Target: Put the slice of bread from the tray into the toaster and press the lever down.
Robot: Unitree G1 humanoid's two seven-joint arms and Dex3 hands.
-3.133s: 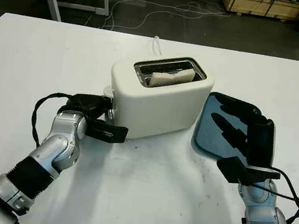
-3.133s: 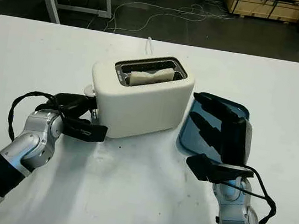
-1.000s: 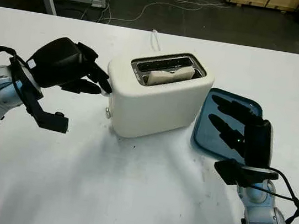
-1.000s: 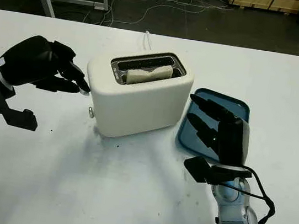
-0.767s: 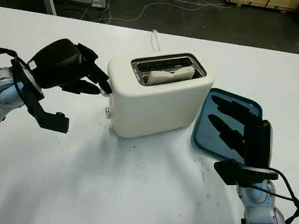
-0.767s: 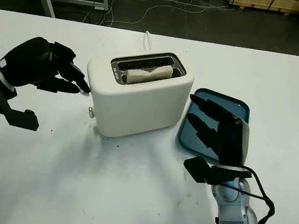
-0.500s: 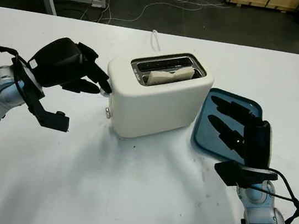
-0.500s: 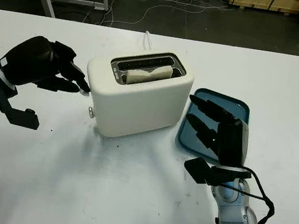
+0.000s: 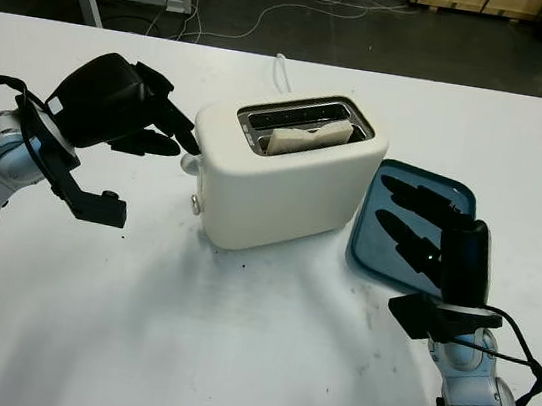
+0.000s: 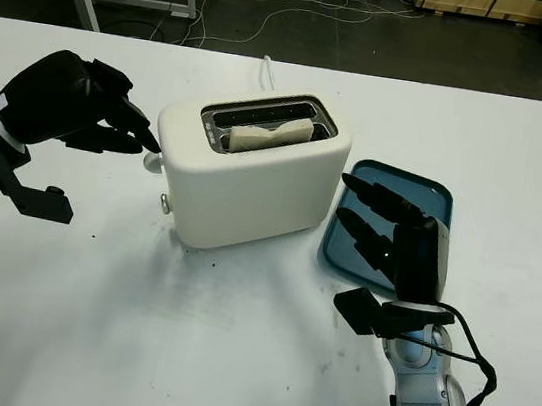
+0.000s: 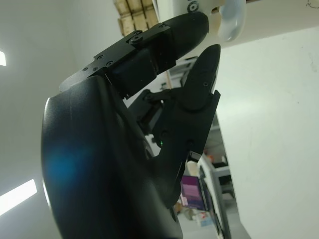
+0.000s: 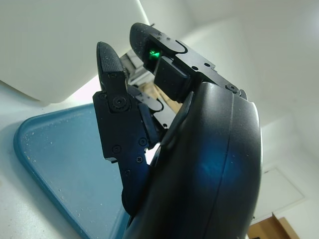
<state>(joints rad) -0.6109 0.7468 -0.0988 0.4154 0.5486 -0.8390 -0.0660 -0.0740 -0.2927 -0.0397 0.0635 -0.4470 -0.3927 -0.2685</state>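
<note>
Since a moment ago the left hand (image 9: 127, 112) has lifted slightly and drawn back from the toaster (image 9: 284, 183), its fingertips now just above the lever (image 9: 192, 164) at the toaster's left end. It is released, holding nothing. The slice of bread (image 9: 307, 138) sits in the toaster's slot. The right hand (image 9: 433, 248), also released, stays raised over the blue tray (image 9: 386, 191) near the tabletop's right edge.

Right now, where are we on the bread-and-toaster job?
Done: the bread slice sits in the toaster slot, and the blue tray holds nothing. In hand: the left robot hand, open, has its fingertips at the lever knob on the toaster's side. Left: the bread stands high in the slot, so the lever looks unpressed. The right robot hand hovers open over the tray.
</note>
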